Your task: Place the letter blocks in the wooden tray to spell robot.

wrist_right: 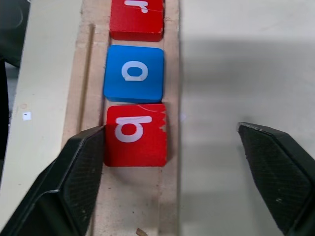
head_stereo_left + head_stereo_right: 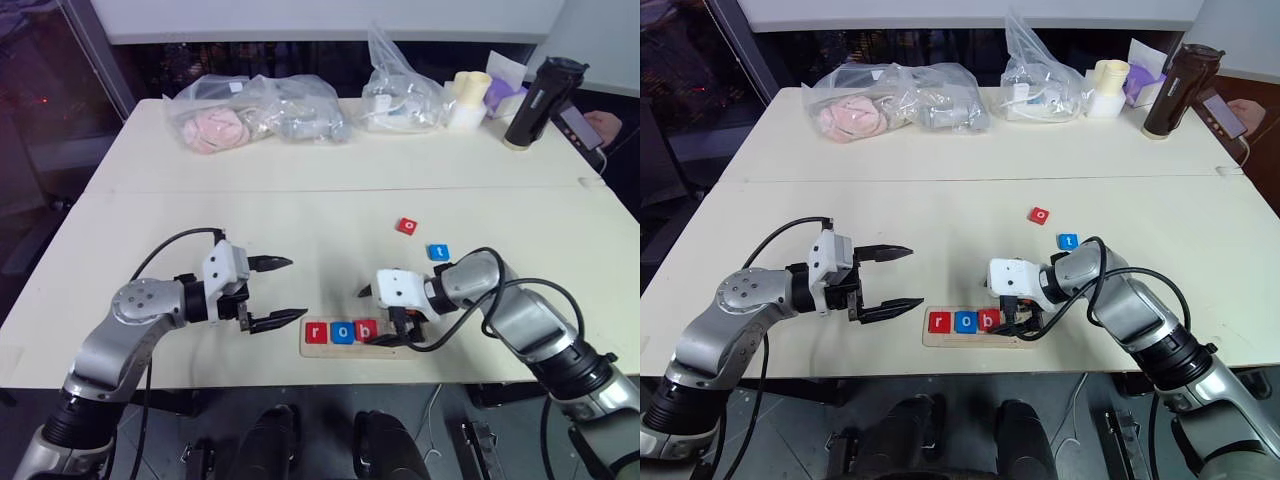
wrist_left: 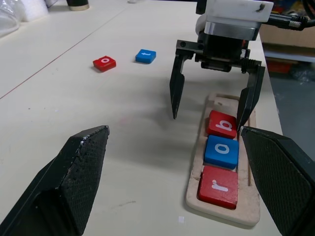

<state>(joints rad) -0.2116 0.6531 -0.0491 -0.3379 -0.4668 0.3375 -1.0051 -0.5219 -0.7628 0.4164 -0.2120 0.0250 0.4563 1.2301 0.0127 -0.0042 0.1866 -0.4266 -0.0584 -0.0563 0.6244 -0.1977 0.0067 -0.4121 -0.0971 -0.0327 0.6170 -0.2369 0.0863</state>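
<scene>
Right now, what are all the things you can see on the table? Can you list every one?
Wooden tray: one, pale wood, near front edge of table.
Letter blocks in tray: three; red r, blue o, red b, side by side.
Loose letter blocks: two; red o, blue t, on bare table beyond the tray.
Plastic bags: two, clear; one far left holding pink and grey things, one far middle.
Cup: one, cream, far right.
Bottle: one, black, far right.
Left hand: black fingers, open, left of tray.
Right hand: black fingers, open, over the b.
</scene>
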